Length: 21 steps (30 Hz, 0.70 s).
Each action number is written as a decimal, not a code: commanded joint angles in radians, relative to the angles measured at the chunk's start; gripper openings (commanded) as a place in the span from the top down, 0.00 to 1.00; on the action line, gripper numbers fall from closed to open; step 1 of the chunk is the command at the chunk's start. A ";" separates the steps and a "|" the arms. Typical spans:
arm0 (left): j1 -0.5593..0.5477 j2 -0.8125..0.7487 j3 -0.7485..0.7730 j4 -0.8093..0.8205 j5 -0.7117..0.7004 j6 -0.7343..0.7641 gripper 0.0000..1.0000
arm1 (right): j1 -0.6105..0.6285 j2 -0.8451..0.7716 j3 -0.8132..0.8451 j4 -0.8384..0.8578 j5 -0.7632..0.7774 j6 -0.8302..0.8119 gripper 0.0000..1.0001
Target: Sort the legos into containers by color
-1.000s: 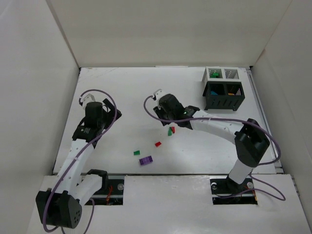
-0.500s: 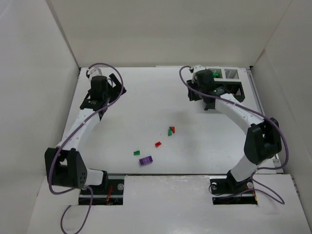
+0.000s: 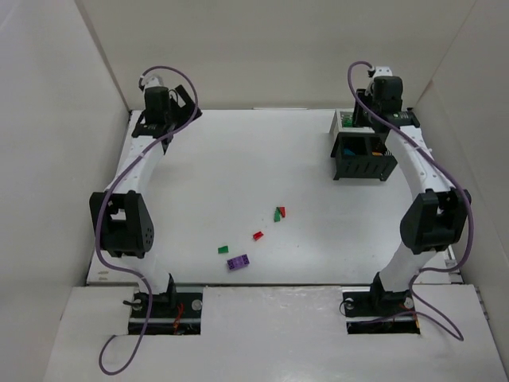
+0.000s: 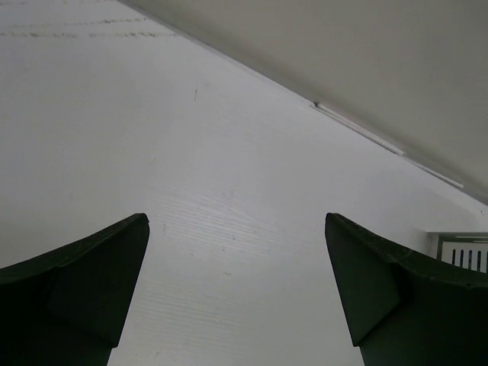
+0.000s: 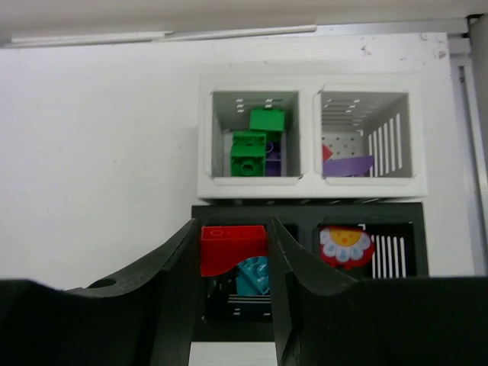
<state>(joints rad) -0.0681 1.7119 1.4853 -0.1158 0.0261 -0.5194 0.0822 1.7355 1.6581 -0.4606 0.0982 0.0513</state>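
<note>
My right gripper [image 5: 232, 229] is shut on a red lego [image 5: 229, 248] and holds it above the joined containers [image 5: 309, 187]. It hangs over the left black bin, where a teal lego [image 5: 255, 278] lies. The left white bin holds green legos [image 5: 255, 145]. The right white bin holds a purple piece [image 5: 351, 164]. In the top view my right gripper [image 3: 374, 115] is above the containers [image 3: 343, 163] at the back right. My left gripper [image 4: 236, 221] is open and empty over bare table at the back left [image 3: 155, 119]. Loose legos lie mid-table: a green and red pair [image 3: 278, 213], a red one [image 3: 258, 235], a green one [image 3: 223, 249] and a purple one [image 3: 237, 262].
White walls close in the table at the back and both sides. The right black bin holds a red piece with a flower print [image 5: 345, 245]. A corner of a white bin [image 4: 461, 252] shows at the right edge of the left wrist view.
My right arm has swung from mid-table to above the containers at the back right. My left arm has stretched out to the back left corner.
</note>
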 commanded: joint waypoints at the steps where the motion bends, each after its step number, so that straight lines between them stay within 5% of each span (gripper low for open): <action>1: 0.007 -0.012 0.081 0.004 0.029 0.039 0.00 | -0.028 0.035 0.060 -0.027 0.052 0.021 0.78; 16: 0.016 0.124 0.207 0.123 0.032 0.070 0.00 | -0.171 0.277 0.287 -0.090 0.126 0.111 0.78; 21: 0.016 0.160 0.228 0.146 0.064 0.070 0.00 | -0.182 0.334 0.365 -0.130 0.106 0.111 0.71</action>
<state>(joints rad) -0.0570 1.8793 1.6577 -0.0212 0.0608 -0.4667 -0.0944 2.0651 1.9526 -0.5716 0.2085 0.1478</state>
